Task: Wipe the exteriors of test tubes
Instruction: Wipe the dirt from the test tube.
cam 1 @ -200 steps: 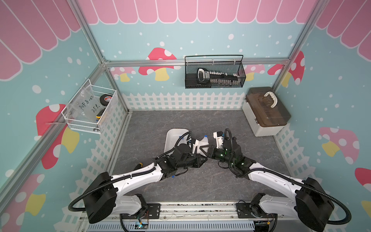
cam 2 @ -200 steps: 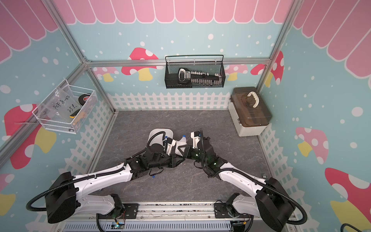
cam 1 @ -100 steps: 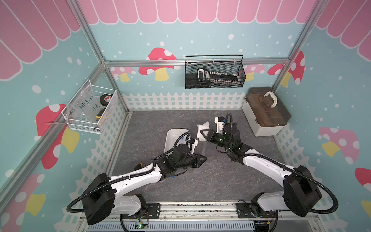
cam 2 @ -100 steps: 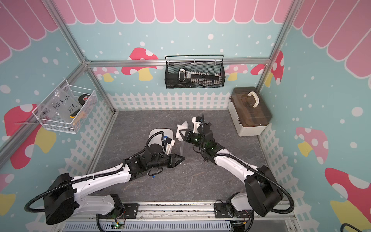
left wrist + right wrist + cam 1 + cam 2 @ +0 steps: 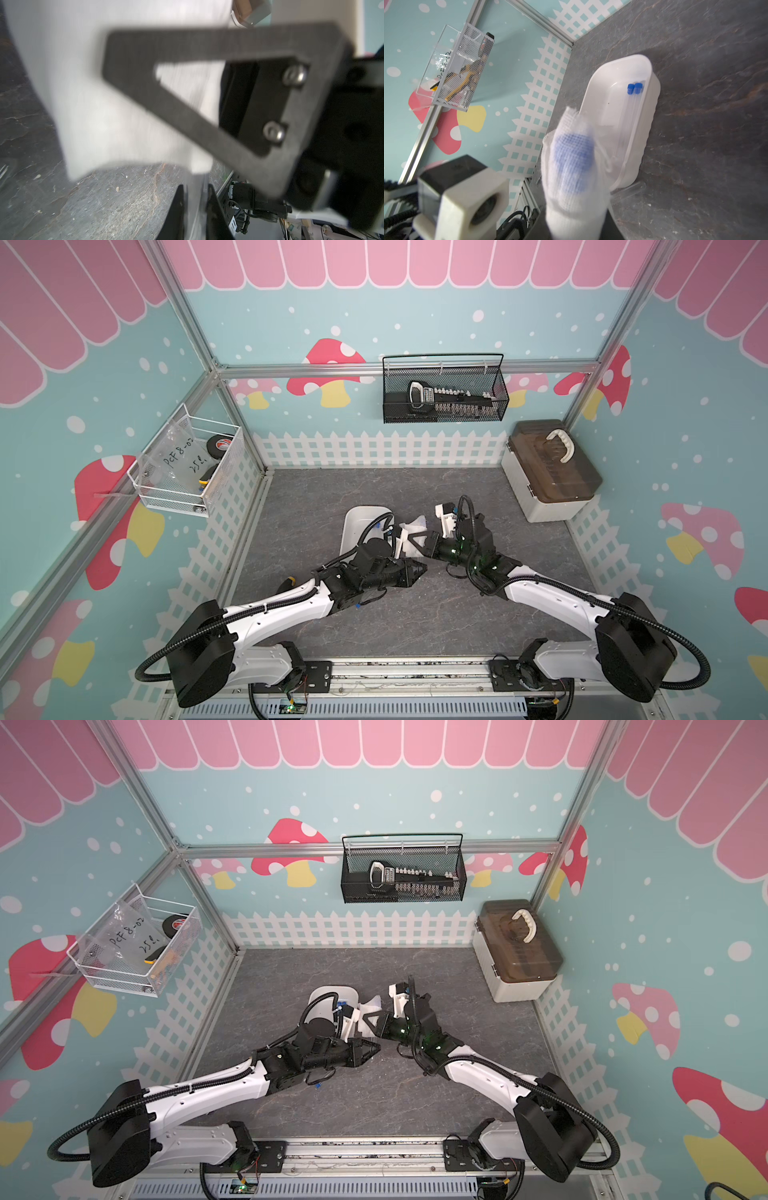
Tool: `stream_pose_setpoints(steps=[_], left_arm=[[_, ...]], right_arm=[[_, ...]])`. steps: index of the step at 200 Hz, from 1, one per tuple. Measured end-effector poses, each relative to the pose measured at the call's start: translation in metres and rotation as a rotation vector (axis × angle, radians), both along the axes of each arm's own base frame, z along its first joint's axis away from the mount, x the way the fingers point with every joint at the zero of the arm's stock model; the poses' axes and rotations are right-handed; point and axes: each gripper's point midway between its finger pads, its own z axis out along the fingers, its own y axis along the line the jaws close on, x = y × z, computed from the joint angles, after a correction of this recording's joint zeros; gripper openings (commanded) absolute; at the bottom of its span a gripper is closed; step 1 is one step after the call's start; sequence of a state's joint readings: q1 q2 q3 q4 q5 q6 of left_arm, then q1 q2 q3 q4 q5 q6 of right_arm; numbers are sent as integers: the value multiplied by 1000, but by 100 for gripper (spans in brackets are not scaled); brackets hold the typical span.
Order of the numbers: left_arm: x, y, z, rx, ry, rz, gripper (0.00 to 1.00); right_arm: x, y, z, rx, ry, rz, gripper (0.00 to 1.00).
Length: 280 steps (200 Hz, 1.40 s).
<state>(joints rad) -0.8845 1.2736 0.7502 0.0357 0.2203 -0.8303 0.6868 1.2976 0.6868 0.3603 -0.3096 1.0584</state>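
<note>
My left gripper (image 5: 195,199) is shut on a clear test tube (image 5: 195,209), held above the table near the middle (image 5: 419,568). My right gripper (image 5: 409,541) is shut on the white cloth (image 5: 571,166), which wraps the tube's far end. A blue cap (image 5: 573,155) shows through the weave. The cloth (image 5: 93,104) hangs in front of the left wrist camera, with a right finger (image 5: 187,116) across it. Two more test tubes (image 5: 631,116) lie in the white tray (image 5: 652,68). Another tube (image 5: 629,190) lies on the table beside the tray.
A white box with a brown lid (image 5: 548,472) stands at the back right. A black wire basket (image 5: 444,393) hangs on the back wall and a white one (image 5: 187,464) on the left wall. The left wrist camera housing (image 5: 467,199) sits close beside the cloth.
Half a second ago the right gripper had drawn the cloth away toward the back. It has now come back down to the tube's end. The left arm has barely moved.
</note>
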Motion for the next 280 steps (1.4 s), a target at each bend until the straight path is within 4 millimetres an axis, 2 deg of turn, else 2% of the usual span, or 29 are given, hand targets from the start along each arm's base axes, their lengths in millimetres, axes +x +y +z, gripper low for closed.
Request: stream_pose_setpoints(steps=[22, 57, 85, 116, 138, 154, 173, 220, 248, 261, 280], left_arm=[[-1, 0, -1, 4, 3, -1, 10], [0, 1, -2, 6, 5, 1, 10], [-1, 3, -6, 13, 11, 2, 10], [-1, 4, -7, 14, 12, 4, 10], [0, 5, -4, 10, 5, 10, 10], [0, 6, -3, 8, 2, 13, 10], [0, 6, -3, 8, 2, 13, 10], [0, 6, -3, 8, 2, 15, 10], [3, 8, -3, 8, 2, 22, 10], [4, 9, -3, 9, 3, 24, 10], [4, 9, -3, 10, 4, 25, 10]], right_arm=[[-10, 0, -5, -2, 14, 8, 21], [-3, -1, -3, -7, 1, -15, 21], [29, 1, 6, -9, -16, -50, 21], [70, -4, 29, 8, -62, -93, 21], [81, -5, 43, 24, -89, -97, 21], [79, -3, 44, 27, -93, -86, 20], [72, -4, 36, 20, -77, -80, 21], [17, 1, 11, 9, -24, -12, 21], [-7, 6, -3, 1, 12, 17, 21], [-14, 7, -7, -1, 22, 23, 21], [-13, 5, -6, 0, 18, 7, 21]])
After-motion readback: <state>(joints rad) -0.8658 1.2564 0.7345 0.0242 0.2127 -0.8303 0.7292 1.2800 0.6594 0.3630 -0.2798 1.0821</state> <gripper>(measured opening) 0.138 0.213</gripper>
